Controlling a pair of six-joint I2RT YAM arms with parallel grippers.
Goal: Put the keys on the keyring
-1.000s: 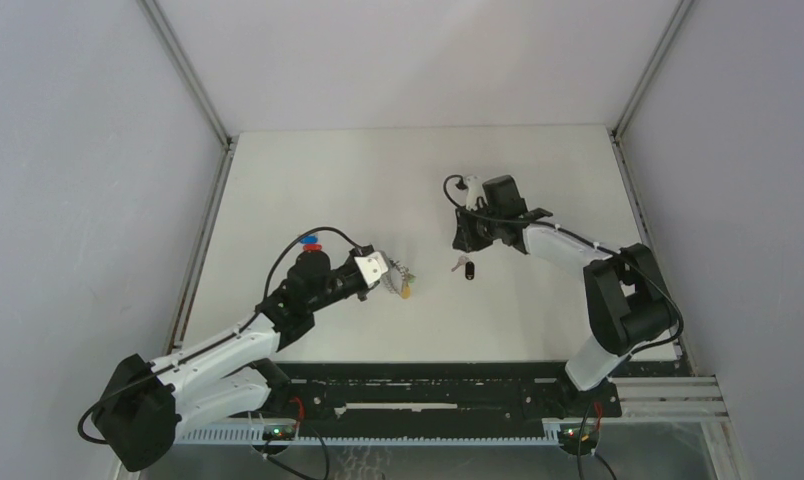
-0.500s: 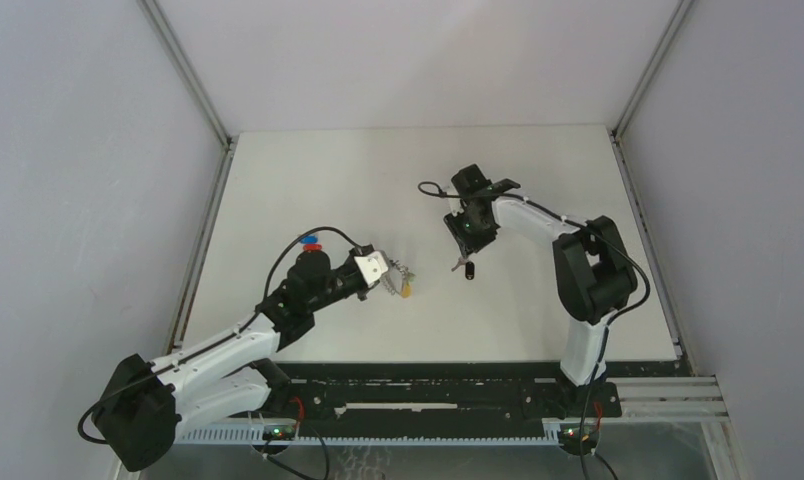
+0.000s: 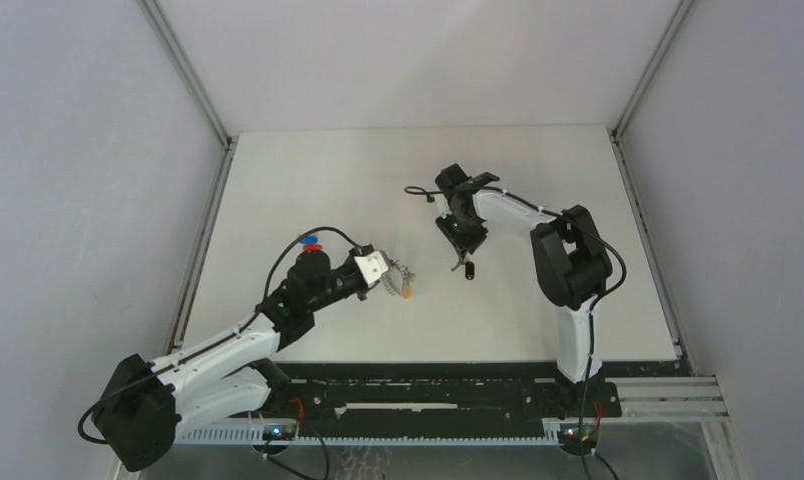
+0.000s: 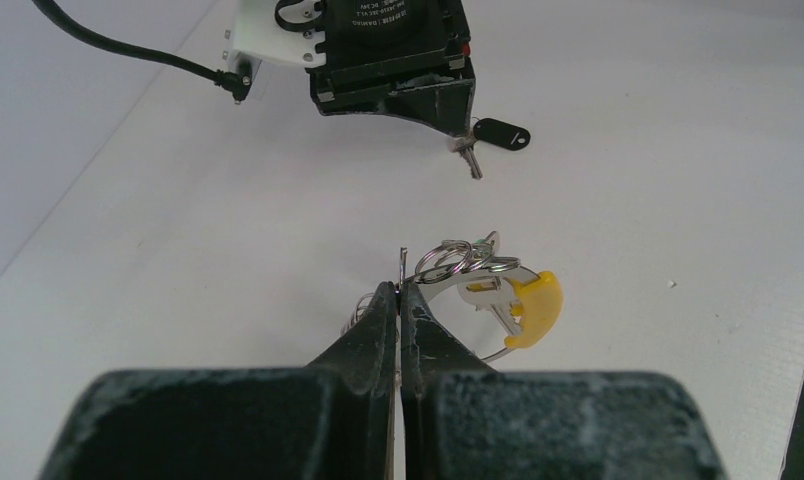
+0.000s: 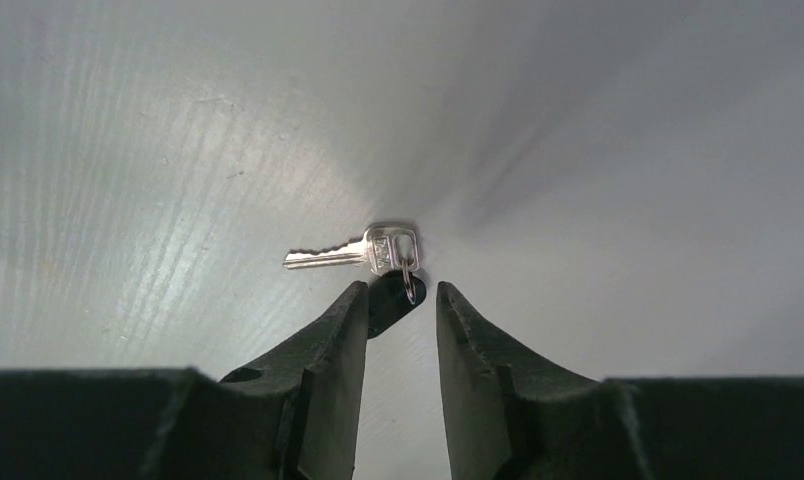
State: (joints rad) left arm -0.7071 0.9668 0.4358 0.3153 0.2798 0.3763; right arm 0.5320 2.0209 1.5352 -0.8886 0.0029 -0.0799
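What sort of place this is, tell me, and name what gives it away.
Most likely a robot test cell in a lab: a white table boxed in by plain grey panels, with a left arm and a right arm mounted at its near edge.

The keyring (image 3: 400, 279) hung above the counter (image 3: 308, 170) near its middle, at the tip of the left gripper (image 3: 386, 272), which pinched its near edge. The key (image 3: 465, 266) lay to its right, apart from it, just beneath the right gripper (image 3: 462, 243), one end between the parted fingers. A pair of keys (image 3: 310, 241) lay further left, behind the left arm.
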